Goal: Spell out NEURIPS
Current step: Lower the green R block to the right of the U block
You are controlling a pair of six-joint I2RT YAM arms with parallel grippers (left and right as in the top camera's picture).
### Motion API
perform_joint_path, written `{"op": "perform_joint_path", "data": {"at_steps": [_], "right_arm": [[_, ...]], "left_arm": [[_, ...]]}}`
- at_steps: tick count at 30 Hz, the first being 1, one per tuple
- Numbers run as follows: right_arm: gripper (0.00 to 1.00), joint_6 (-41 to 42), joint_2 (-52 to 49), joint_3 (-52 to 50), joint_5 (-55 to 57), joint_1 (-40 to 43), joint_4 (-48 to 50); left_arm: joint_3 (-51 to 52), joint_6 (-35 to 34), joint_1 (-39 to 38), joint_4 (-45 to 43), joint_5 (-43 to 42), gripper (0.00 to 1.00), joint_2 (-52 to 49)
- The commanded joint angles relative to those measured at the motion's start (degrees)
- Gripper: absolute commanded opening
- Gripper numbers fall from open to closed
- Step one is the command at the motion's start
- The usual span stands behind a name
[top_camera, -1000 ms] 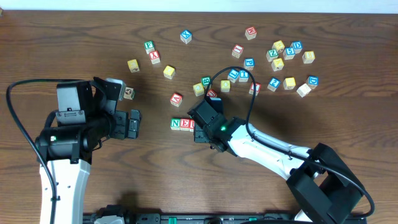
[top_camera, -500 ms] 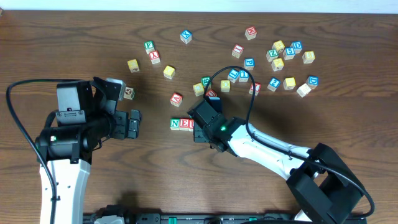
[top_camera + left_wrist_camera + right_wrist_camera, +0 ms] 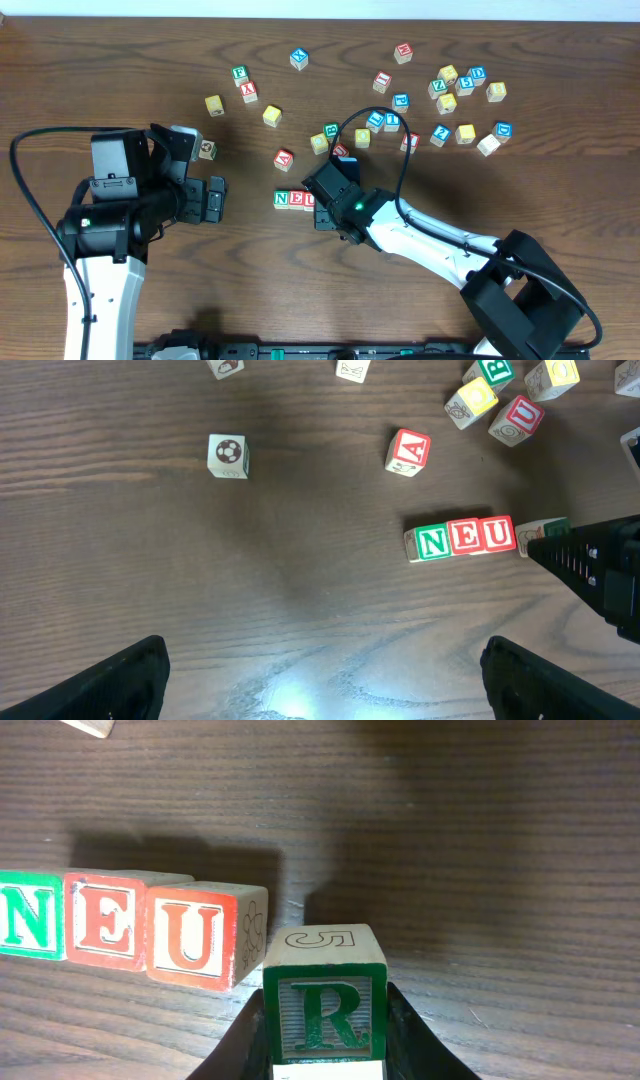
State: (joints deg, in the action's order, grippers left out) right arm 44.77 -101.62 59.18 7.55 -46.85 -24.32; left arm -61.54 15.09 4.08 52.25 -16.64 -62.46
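Observation:
Three cubes stand in a row on the table: green N (image 3: 432, 543), red E (image 3: 466, 537) and red U (image 3: 497, 534), also seen as N (image 3: 28, 915), E (image 3: 105, 923), U (image 3: 190, 935). My right gripper (image 3: 325, 1020) is shut on a green-bordered R cube (image 3: 325, 1005), which sits just right of the U and slightly nearer the camera, close to the wood. Overhead, the right gripper (image 3: 318, 203) sits at the row's right end (image 3: 295, 199). My left gripper (image 3: 218, 198) stands open and empty left of the row, its fingertips (image 3: 120, 680) wide apart.
A red A cube (image 3: 284, 159) lies just behind the row, a soccer-ball cube (image 3: 206, 150) by the left arm. Several more lettered cubes are scattered across the back (image 3: 272, 115) and clustered at the back right (image 3: 460, 90); their letters are hard to read.

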Motion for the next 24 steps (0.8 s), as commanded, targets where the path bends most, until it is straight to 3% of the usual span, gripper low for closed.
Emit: {"op": "perform_joint_path", "data": {"at_steps": [1, 24], "right_arm": [[0.01, 1.6, -0.7, 1.1, 2.4, -0.4, -0.5], [0.01, 1.9, -1.6, 1.1, 3.3, -0.3, 0.2]], "left_arm": [[-1.2, 0.7, 0.3, 0.0, -0.7, 0.98, 0.3], [-1.2, 0.7, 0.3, 0.0, -0.7, 0.98, 0.3]]}}
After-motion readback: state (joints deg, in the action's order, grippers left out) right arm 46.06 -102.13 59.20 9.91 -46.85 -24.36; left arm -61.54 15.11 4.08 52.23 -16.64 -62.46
